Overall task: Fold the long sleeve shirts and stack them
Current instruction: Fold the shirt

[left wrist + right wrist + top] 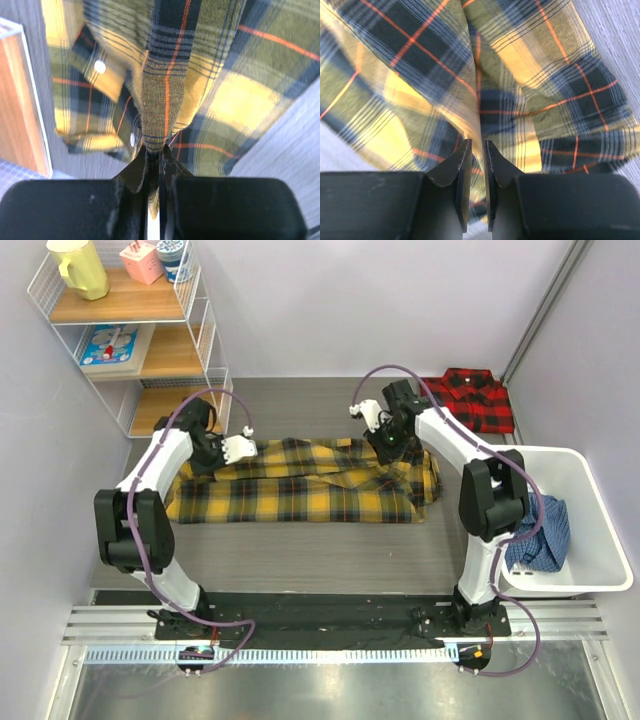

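The yellow plaid shirt lies spread across the middle of the table, partly folded lengthwise. My left gripper is at its far left edge, shut on a pinched fold of the yellow cloth; a white button shows beside it. My right gripper is at the shirt's far right part, jaws closed to a narrow gap with a ridge of the yellow cloth running between them. The red-and-black shirt lies folded at the back right of the table, apart from both grippers.
A white bin at the right holds a blue plaid garment. A wire shelf unit with wooden boards stands at the back left, close to my left arm; its board edge shows in the left wrist view.
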### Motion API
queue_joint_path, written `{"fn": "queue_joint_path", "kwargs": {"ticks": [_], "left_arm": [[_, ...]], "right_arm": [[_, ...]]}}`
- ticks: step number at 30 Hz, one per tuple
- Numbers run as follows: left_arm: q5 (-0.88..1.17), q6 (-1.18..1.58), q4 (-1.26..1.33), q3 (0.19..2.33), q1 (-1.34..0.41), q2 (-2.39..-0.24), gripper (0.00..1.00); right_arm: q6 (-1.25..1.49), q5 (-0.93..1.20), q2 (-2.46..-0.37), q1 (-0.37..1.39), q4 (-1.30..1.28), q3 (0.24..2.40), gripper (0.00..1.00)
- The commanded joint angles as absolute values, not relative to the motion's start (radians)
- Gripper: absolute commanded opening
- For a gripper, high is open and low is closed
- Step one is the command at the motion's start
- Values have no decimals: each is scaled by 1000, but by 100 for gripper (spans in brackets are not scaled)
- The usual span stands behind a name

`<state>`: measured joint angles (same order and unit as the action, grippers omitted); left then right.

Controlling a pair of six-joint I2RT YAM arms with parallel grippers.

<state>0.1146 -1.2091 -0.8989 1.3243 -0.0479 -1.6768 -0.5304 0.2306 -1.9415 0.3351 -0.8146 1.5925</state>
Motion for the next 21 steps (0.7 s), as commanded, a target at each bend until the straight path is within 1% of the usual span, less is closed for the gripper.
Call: {"fn": "queue_joint_path", "kwargs": {"ticks": [1,2,5,8,9,10,13,14,15,16,18,21], "left_arm": [[123,-1290,-969,1321,-9,-1600,0],[132,-1301,-974,1313,-5,-1594,0],[115,-1348,-945,1252,31,-1577,0],[86,-1397,-876,1155,43,-1586,2],[68,-1397,-858,1137,46,-1594,7],[63,-1400,-836,1117,49,-1601,22],[80,-1350,-836,1144,64,-1629,47],[90,-1312,-856,1163,67,-1637,50],[101,-1298,-877,1186,67,-1638,61],[138,-1280,-894,1206,67,-1637,66],[191,-1212,-928,1268,67,-1625,68],[351,-1100,-953,1348,77,-1563,70]], "right_arm": [[-575,270,-1827,351,-861,1550,22],[-597,281,-1810,354,-867,1536,23],[-627,301,-1796,365,-880,1473,29],[-631,313,-1802,377,-900,1450,31],[-621,321,-1810,380,-905,1454,34],[-612,328,-1813,382,-916,1469,35],[-555,350,-1813,382,-920,1499,40],[-540,357,-1813,380,-920,1503,40],[-526,367,-1813,382,-920,1503,42],[-503,368,-1818,385,-916,1497,42],[-488,344,-1827,388,-899,1483,42],[-468,296,-1861,388,-867,1466,42]]}}
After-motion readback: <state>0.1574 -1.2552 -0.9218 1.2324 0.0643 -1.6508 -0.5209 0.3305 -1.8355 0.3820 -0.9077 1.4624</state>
